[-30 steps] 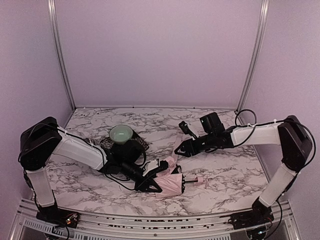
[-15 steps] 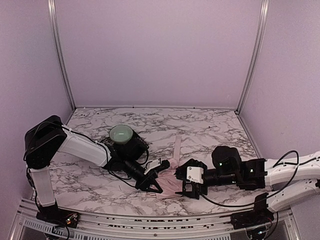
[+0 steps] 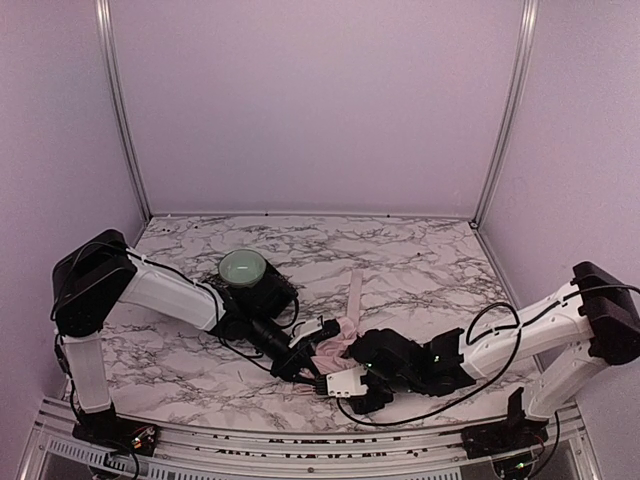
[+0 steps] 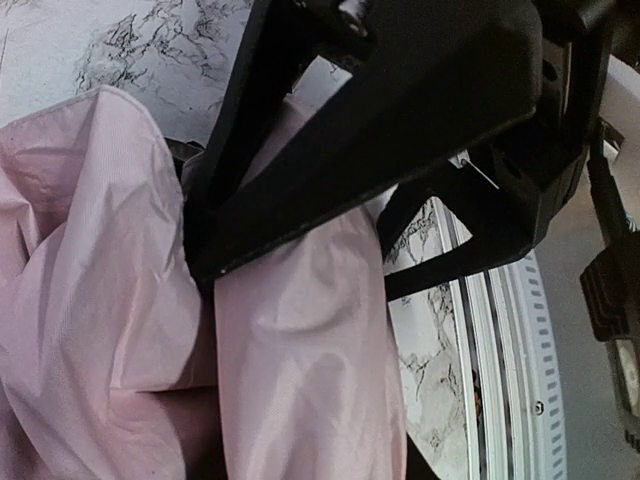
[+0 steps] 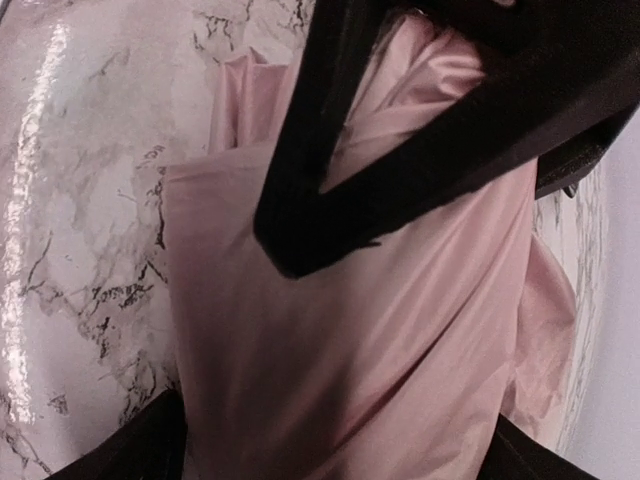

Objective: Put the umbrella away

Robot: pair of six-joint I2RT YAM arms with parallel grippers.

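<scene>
Right gripper (image 3: pixel 348 388) swung down onto umbrella (image 3: pixel 336 346), jaws apart; left gripper (image 3: pixel 300 362) pinches fabric. Risk: closing grabs loose cloth only, bundle slips.

A folding umbrella of pale pink fabric (image 3: pixel 338 350) is being carried by the white, dark-veined marble table (image 3: pixel 430 260), near the front edge and about midway across. It is being flanked by both arms. On its left side its fabric is being pinched by the black left end effector (image 3: pixel 300 365). At its front right it is being straddled by the black right end effector (image 3: pixel 350 385), whose jaws are spread. Behind the umbrella and to its left, a pale green round bowl (image 3: pixel 243 266) is being borne by a dark patterned square mat (image 3: pixel 282 292). A narrow pink fabric strip (image 3: pixel 353 290) is being stretched back from the umbrella, to the right of the mat.
</scene>
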